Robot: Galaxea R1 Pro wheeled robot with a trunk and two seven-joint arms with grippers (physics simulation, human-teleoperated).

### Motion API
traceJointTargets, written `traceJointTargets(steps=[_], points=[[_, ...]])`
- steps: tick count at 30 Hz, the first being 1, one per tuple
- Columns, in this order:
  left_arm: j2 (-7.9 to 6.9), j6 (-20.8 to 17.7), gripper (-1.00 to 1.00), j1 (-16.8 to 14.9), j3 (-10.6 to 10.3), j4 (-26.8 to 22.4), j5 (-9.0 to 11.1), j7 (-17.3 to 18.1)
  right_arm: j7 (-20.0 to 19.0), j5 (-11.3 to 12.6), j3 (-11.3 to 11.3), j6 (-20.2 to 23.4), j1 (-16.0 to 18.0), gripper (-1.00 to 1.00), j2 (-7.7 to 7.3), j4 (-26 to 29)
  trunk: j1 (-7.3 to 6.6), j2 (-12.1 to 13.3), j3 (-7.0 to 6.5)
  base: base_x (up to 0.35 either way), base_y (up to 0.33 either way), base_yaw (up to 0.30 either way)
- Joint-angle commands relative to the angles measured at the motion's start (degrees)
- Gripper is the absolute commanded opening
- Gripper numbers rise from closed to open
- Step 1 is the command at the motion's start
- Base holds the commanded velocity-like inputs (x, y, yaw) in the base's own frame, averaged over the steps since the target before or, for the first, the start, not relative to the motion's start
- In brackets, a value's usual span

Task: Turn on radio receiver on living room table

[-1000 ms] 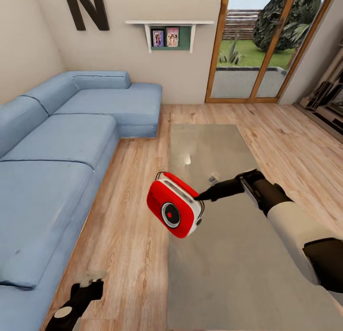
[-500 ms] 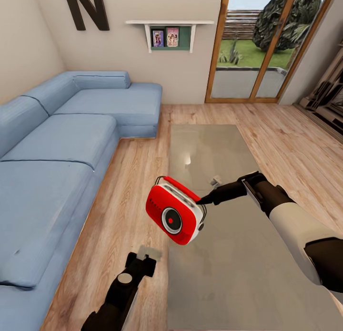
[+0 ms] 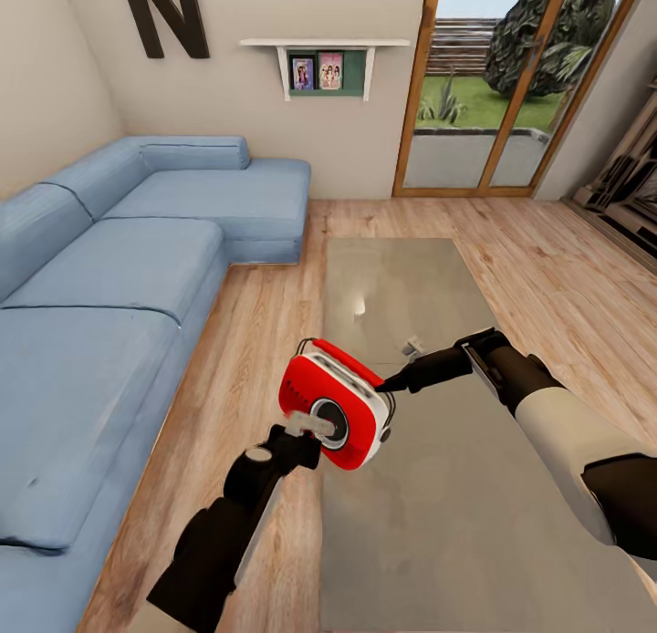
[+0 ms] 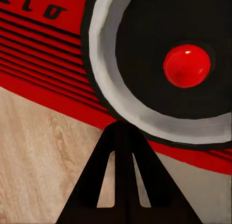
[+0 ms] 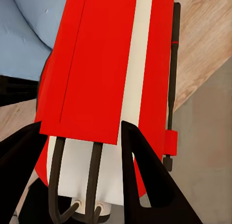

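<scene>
A large dark capital "N" (image 3: 164,15) stands on the beige wall above the sofa. On the red face of the radio receiver (image 4: 43,50), dark raised lettering runs beside the dial; only its end, which reads as "io" or "dio", can be made out. The two small framed pictures (image 3: 317,71) on the wall shelf are too small to read.

The radio receiver (image 4: 58,64) is seen very close, its bright-red ribbed face crossed by dark grooves, with part of black lettering at one corner. Its round dark dial (image 4: 164,59) sits inside a silver-white ring, and a glossy red button (image 4: 187,66) lies at the dial's middle. The left gripper (image 4: 124,137) shows as a black forked shape, its tip touching or just short of the ring's edge. Beneath the radio lie light wood floor (image 4: 38,156) and a grey table (image 4: 208,190) surface.
</scene>
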State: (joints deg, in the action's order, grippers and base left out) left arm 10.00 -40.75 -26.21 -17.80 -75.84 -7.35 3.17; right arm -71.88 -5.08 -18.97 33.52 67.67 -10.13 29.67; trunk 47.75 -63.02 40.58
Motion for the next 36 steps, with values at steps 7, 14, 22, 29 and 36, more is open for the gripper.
traceJointTargets(steps=[7,14,22,29,36], points=[[0.0,0.2,-1.0,-3.51,-3.11,6.91,6.32,-0.41,-0.02,0.08,-0.52,0.14,0.01,-1.0,0.27,0.12,0.0,0.0,0.0,0.0,0.0,0.0],[0.0,0.31,-1.0,-4.3,-3.38,7.85,6.46,-0.45,-0.02,0.07,-1.14,0.14,0.01,-1.0,0.39,0.13,0.0,0.0,0.0,0.0,0.0,0.0],[0.0,0.45,-1.0,-6.39,-3.38,7.87,11.27,-0.66,0.06,0.07,-1.16,0.14,0.01,-1.0,0.46,0.13,0.0,0.0,0.0,0.0,0.0,0.0],[0.0,0.71,-1.0,-6.89,-3.44,7.93,12.12,-1.07,0.61,-0.01,-1.13,0.15,0.01,-1.0,0.42,0.13,0.0,0.0,0.0,0.0,0.0,0.0],[-3.7,0.63,-1.0,-6.3,-0.98,11.51,12.26,-5.63,18.69,0.47,-1.07,0.22,0.01,-1.0,0.09,0.05,0.0,0.0,0.0,0.0,0.0,0.0]])
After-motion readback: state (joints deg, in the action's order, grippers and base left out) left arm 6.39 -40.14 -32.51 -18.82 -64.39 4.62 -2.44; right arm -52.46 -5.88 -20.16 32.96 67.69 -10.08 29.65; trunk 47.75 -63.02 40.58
